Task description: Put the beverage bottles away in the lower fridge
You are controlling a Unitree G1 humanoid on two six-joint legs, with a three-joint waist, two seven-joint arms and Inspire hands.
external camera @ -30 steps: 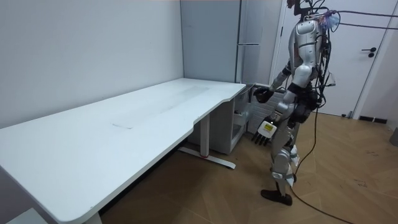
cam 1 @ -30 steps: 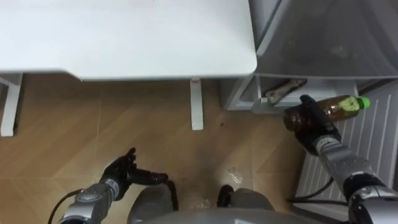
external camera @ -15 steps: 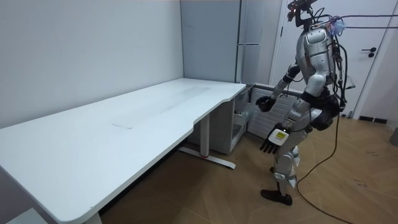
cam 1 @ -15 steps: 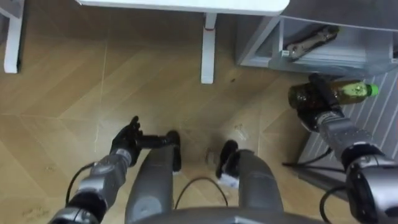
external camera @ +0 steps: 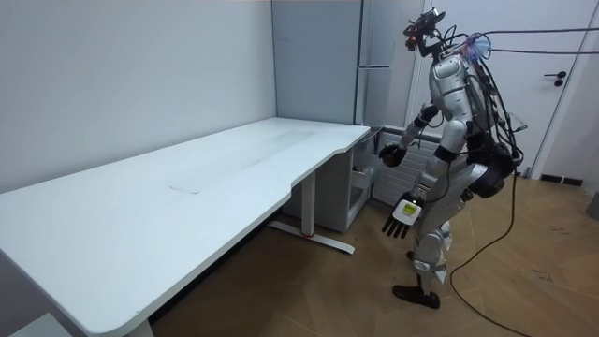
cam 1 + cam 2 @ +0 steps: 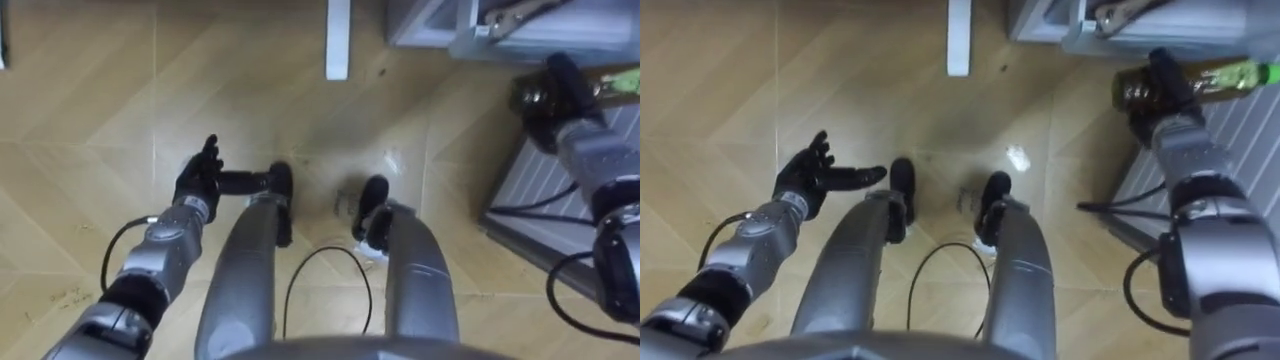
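My right hand is shut on a bottle of brown drink with a green cap, held on its side at the upper right. The hand hovers just in front of the open lower compartment of the grey fridge. Seen from the room, I stand on the wood floor before the fridge, with the right hand raised toward it. The left hand hangs open and empty over the floor beside my left leg, and appears low in the room view as well.
A white table leg stands left of the fridge, under the long white table. A white ribbed panel lies close on my right. Bare wood floor stretches to my left.
The eye views have swung down from the table and fridge toward the floor and my legs. In the room view my torso has shifted and the left hand has sunk a little lower. The bottle stays gripped.
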